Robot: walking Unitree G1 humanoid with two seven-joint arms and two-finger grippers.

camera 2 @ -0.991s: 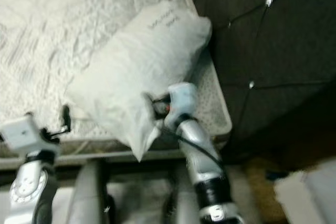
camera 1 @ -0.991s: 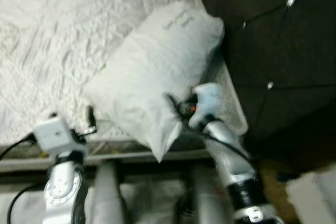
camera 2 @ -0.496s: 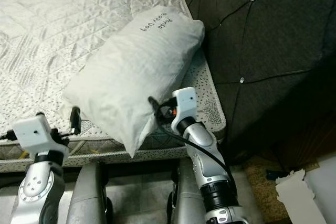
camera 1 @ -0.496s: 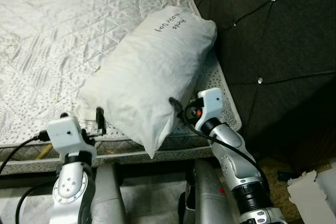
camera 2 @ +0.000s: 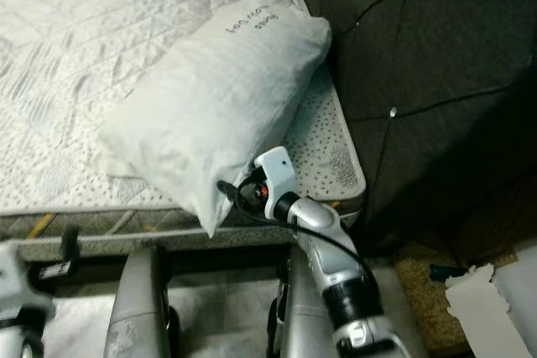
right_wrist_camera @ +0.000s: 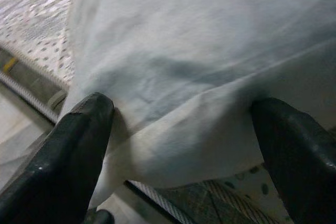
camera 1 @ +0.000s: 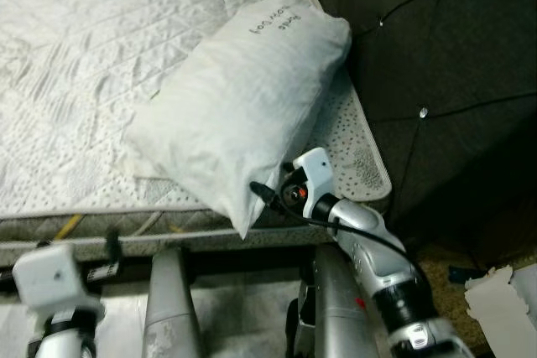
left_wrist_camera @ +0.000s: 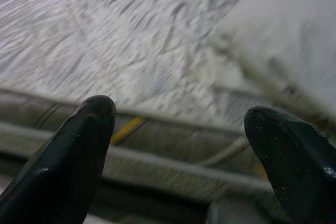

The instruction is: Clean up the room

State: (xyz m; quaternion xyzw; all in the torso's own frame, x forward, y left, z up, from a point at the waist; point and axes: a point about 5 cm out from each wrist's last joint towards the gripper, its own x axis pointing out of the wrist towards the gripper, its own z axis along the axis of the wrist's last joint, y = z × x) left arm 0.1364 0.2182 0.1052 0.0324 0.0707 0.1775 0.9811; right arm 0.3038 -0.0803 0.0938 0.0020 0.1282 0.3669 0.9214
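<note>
A white pillow with handwriting near its far end lies slantwise on the quilted mattress, its near corner hanging over the bed's side. My right gripper is open at that corner, one finger on each side of the fabric; in the left eye view the right gripper touches the pillow's lower edge. My left gripper is open with nothing between its fingers and faces the mattress side. It sits low at the left, below the bed's edge.
A dark tufted headboard stands right of the pillow and mattress. Torn white paper lies on the floor at the lower right. My legs stand close against the bed's side rail.
The left arm has dropped down and back from the pillow's left side to below the mattress edge. The right gripper has sunk slightly toward the pillow's near corner. The camera also shifted.
</note>
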